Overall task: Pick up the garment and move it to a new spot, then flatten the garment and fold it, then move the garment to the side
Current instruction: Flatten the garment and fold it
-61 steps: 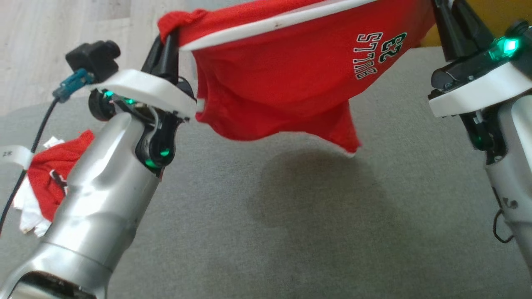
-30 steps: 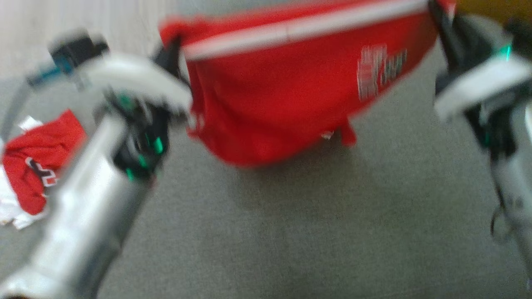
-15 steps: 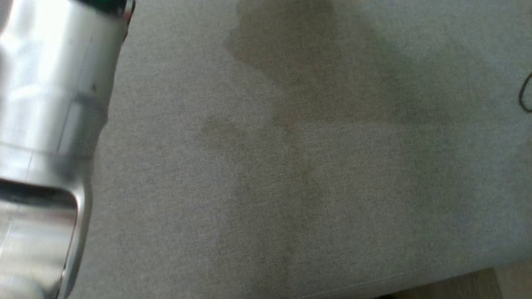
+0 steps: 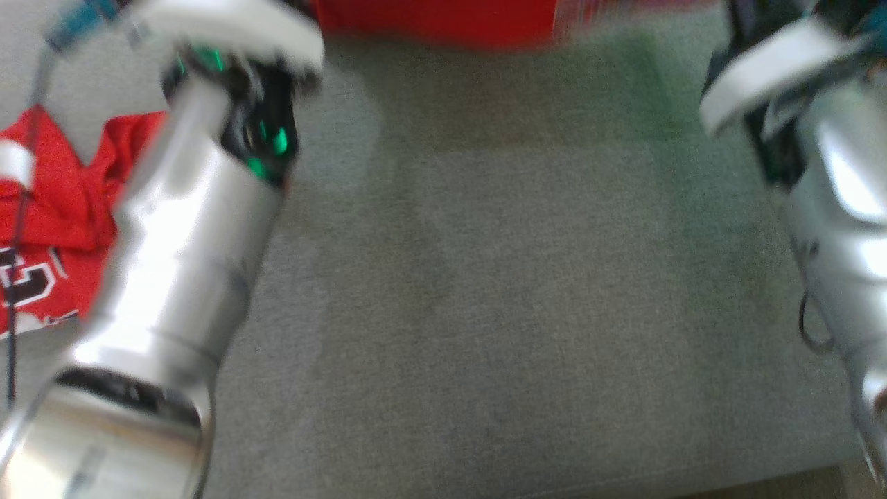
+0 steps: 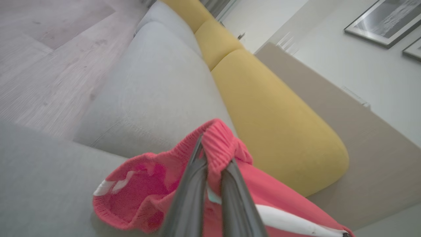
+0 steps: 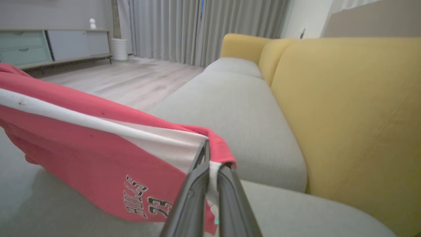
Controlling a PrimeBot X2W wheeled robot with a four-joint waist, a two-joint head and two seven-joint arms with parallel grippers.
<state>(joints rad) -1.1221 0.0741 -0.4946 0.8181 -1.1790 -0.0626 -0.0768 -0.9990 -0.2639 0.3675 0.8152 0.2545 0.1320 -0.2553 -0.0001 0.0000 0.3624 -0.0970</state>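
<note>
The garment (image 6: 98,148) is red shorts with a white stripe and "BULLS 23" print, hanging in the air above the grey sofa seat (image 4: 485,277). My left gripper (image 5: 210,158) is shut on its ribbed red waistband (image 5: 220,144). On the leg hem, by the white stripe, my right gripper (image 6: 210,161) is shut too. The head view is blurred and has the garment (image 4: 436,21) as a red strip at the top edge, between my left forearm (image 4: 180,242) and right forearm (image 4: 838,208).
A second red and white garment (image 4: 48,229) lies crumpled on the seat at the left. Yellow back cushions (image 6: 345,108) run along the sofa. Wooden floor (image 5: 42,59) lies beyond the seat. The seat's front edge (image 4: 762,478) runs along the bottom of the head view.
The head camera swung down to the bare seat and partly back up, so the whole picture has shifted. The garment still hangs between both shut grippers.
</note>
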